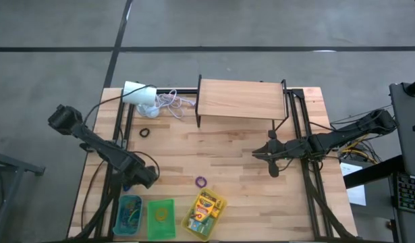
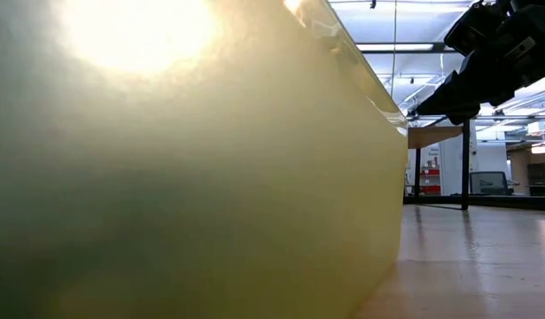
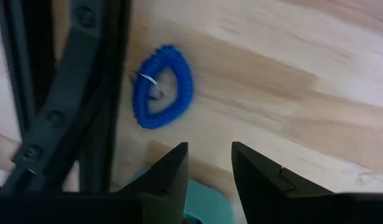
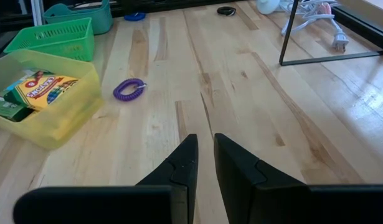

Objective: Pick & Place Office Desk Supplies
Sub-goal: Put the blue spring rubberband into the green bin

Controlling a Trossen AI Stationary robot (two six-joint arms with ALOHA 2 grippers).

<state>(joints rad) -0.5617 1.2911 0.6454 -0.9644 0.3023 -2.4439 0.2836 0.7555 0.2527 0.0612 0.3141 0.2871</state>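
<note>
A blue coiled loop lies flat on the wood beside a dark frame rail. My left gripper hangs over the table near that loop and over the teal basket's rim, open, with nothing between its fingers. In the high view my left gripper sits at the table's left. A purple loop and a black loop lie loose on the table. Crayon boxes lie in the yellow basket. My right gripper waits at the right, its fingers a narrow gap apart and holding nothing.
Teal, green and yellow baskets line the near edge. A wooden shelf stands at the far edge, with a white cylinder and its cord beside it. The yellow basket's wall fills most of the low view.
</note>
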